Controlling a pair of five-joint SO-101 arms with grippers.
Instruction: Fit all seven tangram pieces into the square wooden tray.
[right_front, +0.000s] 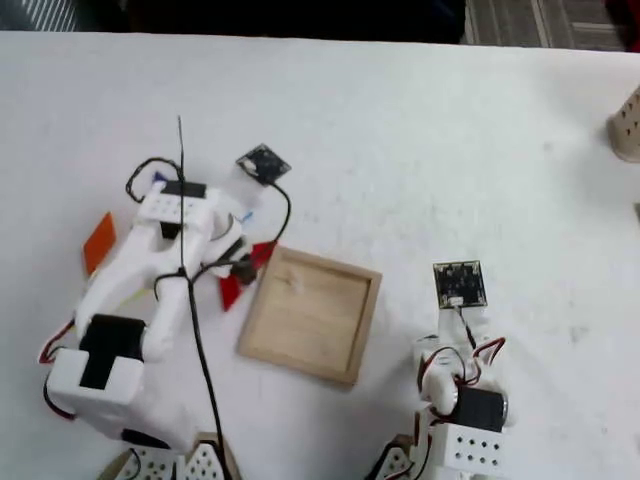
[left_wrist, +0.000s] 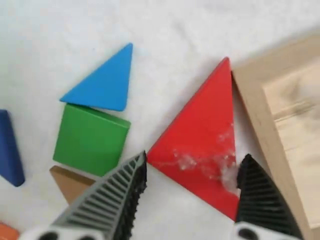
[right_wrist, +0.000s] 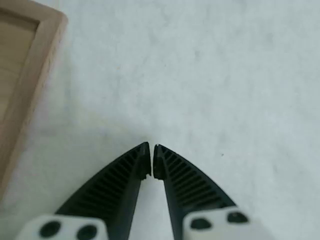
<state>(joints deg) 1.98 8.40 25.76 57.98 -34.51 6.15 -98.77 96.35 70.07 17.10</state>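
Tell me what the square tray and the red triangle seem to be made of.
The square tray: bare pale wood, matte, with grain streaks on its floor. The red triangle: smooth matte red coat with whitish scuffs near one corner; likely painted wood, possibly plastic.

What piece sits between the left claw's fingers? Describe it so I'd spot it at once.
Start at the square wooden tray. Right beside its outer edge lies the red triangle, flat on the table between the open fingers of the left gripper. It is red and clearly larger than the blue triangle and green square nearby.
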